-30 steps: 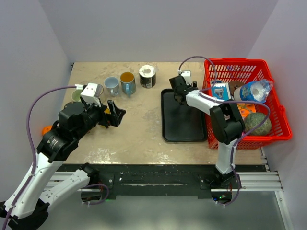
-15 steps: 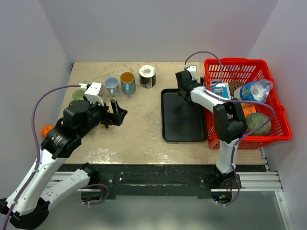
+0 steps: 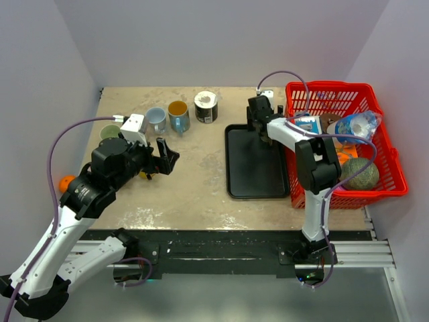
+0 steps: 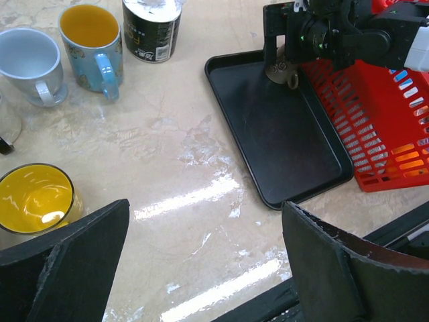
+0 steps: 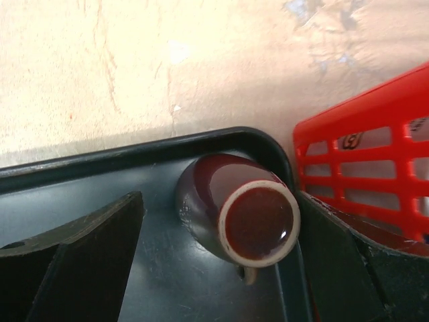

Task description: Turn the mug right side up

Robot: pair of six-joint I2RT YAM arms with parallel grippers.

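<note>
1. We take 12 o'clock as the side away from the arm bases. From above, the left gripper (image 3: pixel 164 157) hangs over the table (image 3: pixel 201 181) at 9 o'clock of the black tray (image 3: pixel 258 174). Its fingers are spread and nothing is between them.
2. In the same view, the right gripper (image 3: pixel 258 124) is down at the tray's 12 o'clock end, close to the red basket (image 3: pixel 328 86). Its own body hides whatever is under it.
3. At 10 o'clock of the tray stands a row: a black can (image 3: pixel 206 106), a blue mug (image 3: pixel 178 115) with an orange inside, a grey mug (image 3: pixel 155 119) and a green cup (image 3: pixel 107 132). A blue-and-white carton (image 3: pixel 308 126) in the basket bears print too small for us to read.
4. In the left wrist view, that arm's fingers (image 4: pixel 67 268) stand wide apart in the lower corners and hold nothing. A yellow mug (image 4: pixel 35 198) sits upright just beside the finger at 9 o'clock. The can's black label carries white lettering that we cannot make out.
5. In the right wrist view, the dark red mug (image 5: pixel 258 221) sits in the tray's corner, with the basket wall just beside it at 3 o'clock. It is bottom-up, and a cream ring frames its base.
6. The mug lies between that gripper's spread fingers (image 5: pixel 80 261). The finger at 9 o'clock is clear of the mug. We cannot tell whether the one at 3 o'clock touches it. A moulded mark on the basket wall is unreadable.
</note>
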